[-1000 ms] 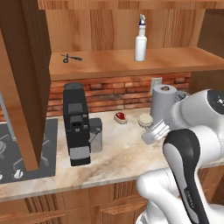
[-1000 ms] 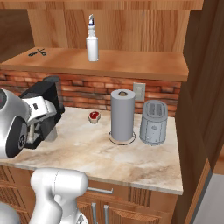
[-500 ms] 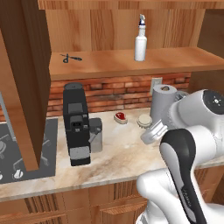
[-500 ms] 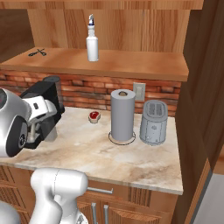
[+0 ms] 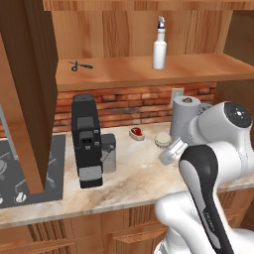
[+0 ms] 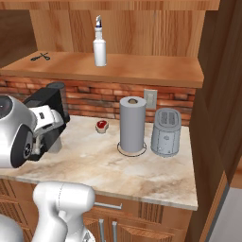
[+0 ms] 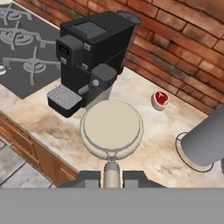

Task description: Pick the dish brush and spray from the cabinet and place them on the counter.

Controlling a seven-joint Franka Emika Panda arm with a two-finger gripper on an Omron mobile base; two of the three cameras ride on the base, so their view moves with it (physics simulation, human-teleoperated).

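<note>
Gripper (image 7: 111,176) pinching the pale handle of the dish brush (image 7: 112,127), fingers pressed close on either side of it. Round cream head of the brush hanging above the counter (image 7: 148,144), seen also beside the white arm in the left base view (image 5: 162,140). Slight shift against half a second ago and a second ago: arm and brush in a slightly different place.

Just past the brush, black coffee machine (image 5: 87,140) standing on the counter, with a small red steak (image 6: 101,125) near the brick wall. Grey paper towel roll (image 6: 132,124) standing upright, toaster (image 6: 165,132) just beside it.

Farther up, cabinet (image 5: 30,94) standing open. Spray (image 5: 158,49) sitting upright on its wooden shelf, black scissors (image 5: 80,65) lying well apart from it.
</note>
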